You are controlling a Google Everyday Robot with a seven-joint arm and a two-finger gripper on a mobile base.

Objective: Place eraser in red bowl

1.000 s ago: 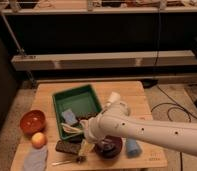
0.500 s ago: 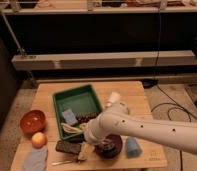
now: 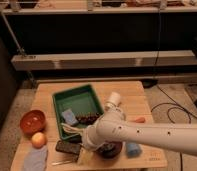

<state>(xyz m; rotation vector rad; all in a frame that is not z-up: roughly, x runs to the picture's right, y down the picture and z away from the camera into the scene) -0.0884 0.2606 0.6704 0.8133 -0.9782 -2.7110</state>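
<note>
**Eraser** (image 3: 68, 147): a flat dark block lying on the wooden table (image 3: 137, 97) near its front edge, at 7 o'clock from the green tray (image 3: 56, 109). The red bowl (image 3: 32, 121) sits at 10 o'clock from the eraser, well apart, with a round orange fruit (image 3: 38, 139) between them. The gripper (image 3: 84, 149) hangs just beside the eraser at 3 o'clock, jaws spread wide and holding nothing. A dark maroon bowl (image 3: 112, 150) lies beyond it, also at 3 o'clock.

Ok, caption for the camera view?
Claw low beside the eraser lying on the table, red bowl apart at the table's edge.
</note>
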